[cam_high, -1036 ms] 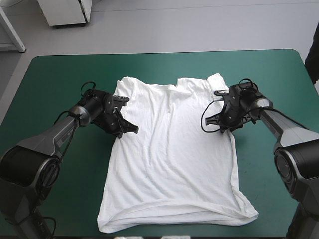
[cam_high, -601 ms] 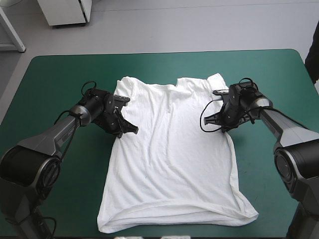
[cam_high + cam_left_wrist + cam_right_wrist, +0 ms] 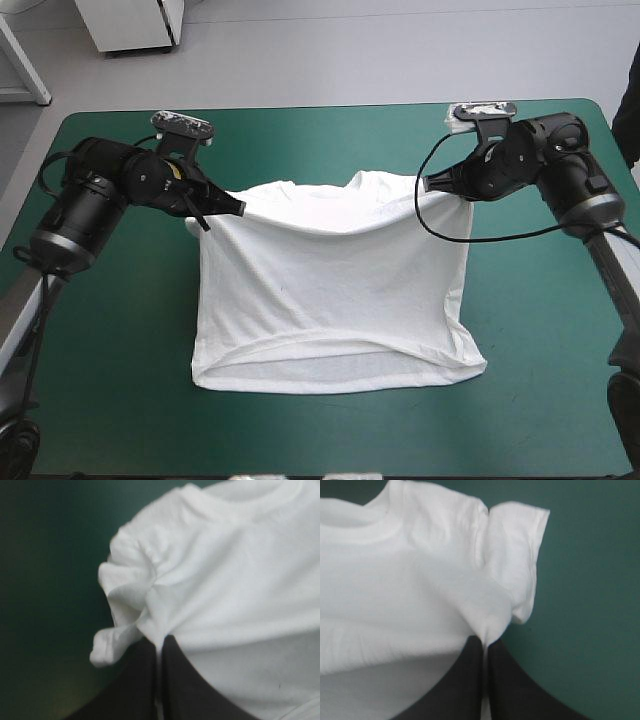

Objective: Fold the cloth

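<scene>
Covering the middle of the teal-green table (image 3: 540, 320), the white T-shirt (image 3: 330, 300) is being held up at its far end by both arms, while its near hem (image 3: 330, 375) is resting on the cover. The step in hand is judged to be the lifting of the shirt by its shoulders off the table. For this to be done well, both shoulders are best carried up and toward the far edge together and at one height, so that the cloth between them is being kept taut and the sagging span is not being creased. The shoulders are then best laid square over the hem corners before anything is let go. A lopsided fold is being risked if one arm leads.

The left arm (image 3: 95, 200) is reaching in from the table's left with its wrist raised, and the right arm (image 3: 570, 170) is mirroring it from the right, elbow high. The left gripper (image 3: 235, 208) is all but closed, the left shoulder being pinched between its black fingers (image 3: 185, 685), with the left sleeve (image 3: 122, 600) bunched just beyond them. The right gripper (image 3: 432, 185) is likewise being pressed nearly together on the right shoulder, the right sleeve (image 3: 517, 555) hanging beside its tips. The collar (image 3: 352, 183) is sitting between the two grippers, toward the far edge.
</scene>
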### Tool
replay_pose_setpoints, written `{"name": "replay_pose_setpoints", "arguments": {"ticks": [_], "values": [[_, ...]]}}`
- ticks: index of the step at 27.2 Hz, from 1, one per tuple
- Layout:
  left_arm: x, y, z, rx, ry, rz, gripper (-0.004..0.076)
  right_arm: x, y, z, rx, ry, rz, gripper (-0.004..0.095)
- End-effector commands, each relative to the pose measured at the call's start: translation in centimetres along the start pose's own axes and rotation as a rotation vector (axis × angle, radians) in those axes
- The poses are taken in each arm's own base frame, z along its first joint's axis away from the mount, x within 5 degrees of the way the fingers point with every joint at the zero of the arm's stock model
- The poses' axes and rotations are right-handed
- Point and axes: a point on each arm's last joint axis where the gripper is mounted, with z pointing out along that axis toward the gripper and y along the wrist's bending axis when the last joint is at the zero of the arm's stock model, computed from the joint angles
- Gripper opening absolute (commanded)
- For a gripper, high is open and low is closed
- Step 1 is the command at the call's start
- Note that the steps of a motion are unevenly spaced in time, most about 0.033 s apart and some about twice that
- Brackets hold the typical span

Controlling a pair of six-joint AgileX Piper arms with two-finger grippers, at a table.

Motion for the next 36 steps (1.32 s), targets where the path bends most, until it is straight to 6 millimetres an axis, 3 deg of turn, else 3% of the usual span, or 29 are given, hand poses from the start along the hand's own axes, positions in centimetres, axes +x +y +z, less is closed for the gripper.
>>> {"name": "replay_pose_setpoints", "arguments": {"ticks": [1,7,11,15,18,24,30,34,36], "values": [[-1.3,0.1,-6.5,0.006,-0.223,-0.013,-0.0010,-1.2,0.3,-6.1,-0.044,-0.170,0.006,-0.0013],[-2.4,-0.3,-14.7,0.089,-0.483,-0.043,-0.0010,-3.3,1.6,-14.4,-0.183,-0.433,0.008,-0.0013],[-2.9,-0.5,-17.3,0.125,-0.585,-0.042,-0.0010,-4.1,2.0,-18.3,-0.224,-0.592,-0.015,-0.0013],[-3.6,-0.4,-18.7,0.115,-0.693,-0.045,-0.0010,-4.6,2.0,-20.6,-0.232,-0.711,-0.017,-0.0013],[-4.5,-0.2,-18.4,0.102,-0.757,-0.048,-0.0010,-5.0,2.0,-20.7,-0.232,-0.755,-0.015,-0.0013],[-7.1,-0.1,-15.3,0.087,-0.809,-0.058,-0.0010,-6.9,2.0,-18.9,-0.219,-0.822,-0.016,-0.0013],[-9.9,0.2,-12.3,0.071,-0.929,-0.070,-0.0010,-9.7,0.8,-14.4,-0.189,-0.855,0.026,-0.0014],[-12.0,1.9,-10.4,0.054,-0.982,-0.125,-0.0010,-11.7,-1.2,-11.0,-0.162,-0.847,0.041,-0.0013],[-12.9,3.0,-9.7,0.078,-0.989,-0.179,-0.0010,-12.7,-2.2,-10.3,-0.193,-0.868,0.066,-0.0013]]}}
